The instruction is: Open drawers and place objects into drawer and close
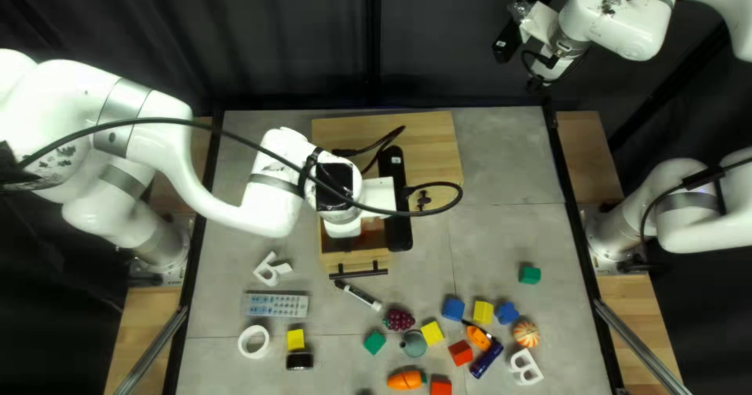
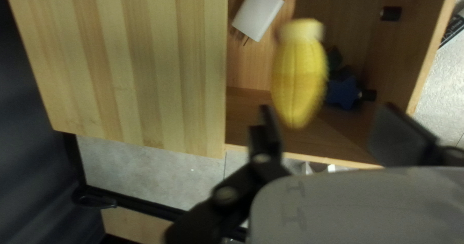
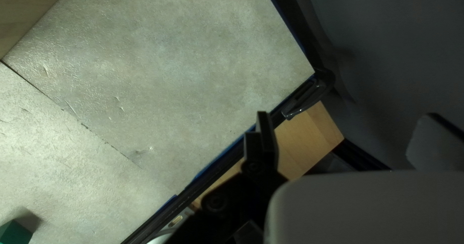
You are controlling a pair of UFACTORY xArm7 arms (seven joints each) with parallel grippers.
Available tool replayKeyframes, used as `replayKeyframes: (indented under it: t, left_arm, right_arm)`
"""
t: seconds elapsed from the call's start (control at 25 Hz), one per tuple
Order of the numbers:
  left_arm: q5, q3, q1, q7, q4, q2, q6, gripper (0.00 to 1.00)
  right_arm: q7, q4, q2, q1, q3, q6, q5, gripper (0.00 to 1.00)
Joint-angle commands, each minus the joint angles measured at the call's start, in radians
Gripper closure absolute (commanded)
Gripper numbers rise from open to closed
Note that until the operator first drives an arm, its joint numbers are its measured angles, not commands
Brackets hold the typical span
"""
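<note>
A grey worktop (image 1: 501, 230) carries the wooden cabinet (image 1: 337, 133), with a dark curtain (image 1: 274, 43) behind it. Black rails (image 1: 564, 176) edge the worktop on either side of the cabinet, wooden strips (image 1: 583, 140) beyond them. The drawer (image 2: 266, 96) stands open on the cabinet's near side, holding a white plug (image 2: 257, 12) and a blue star (image 2: 344, 93). The blurred yellow corn (image 2: 299, 77) shows over the drawer, ahead of the left pincer (image 1: 380, 195), whose fingers are spread and apart from it; whether it rests on the drawer's floor I cannot tell. Nearer than the cabinet lie a marker (image 1: 359, 294), a remote (image 1: 276, 305) and grapes (image 1: 399, 320). The right pincer (image 1: 539, 22), also spread, is beyond the cabinet and to its right
</note>
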Motion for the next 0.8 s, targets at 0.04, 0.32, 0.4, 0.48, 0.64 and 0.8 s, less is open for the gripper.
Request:
replayKeyframes:
  t: [0.04,0.32,0.4,0.48,0.64,0.8]
  left_arm:
    - [-0.021,-0.051,-0.05,-0.039,0.039,0.03,0.008,0.0]
    - [-0.054,-0.183,-0.179,-0.013,0.134,0.226,-0.128,0.0]
    - [-0.041,-0.213,-0.204,0.024,0.144,0.258,-0.169,0.0]
    - [-0.025,-0.238,-0.225,0.073,0.156,0.289,-0.208,0.0]
    - [-0.026,-0.272,-0.223,0.211,0.142,0.325,-0.295,0.0]
    - [-0.08,-0.299,-0.173,0.38,0.116,0.358,-0.386,0.0]
  right_arm:
    - [0.0,0.0,0.0,0.0,0.0,0.0,0.0,0.0]
    - [0.0,0.0,0.0,0.0,0.0,0.0,0.0,0.0]
    - [0.0,0.0,0.0,0.0,0.0,0.0,0.0,0.0]
    - [0.0,0.0,0.0,0.0,0.0,0.0,0.0,0.0]
    - [0.0,0.0,0.0,0.0,0.0,0.0,0.0,0.0]
    - [0.0,0.0,0.0,0.0,0.0,0.0,0.0,0.0]
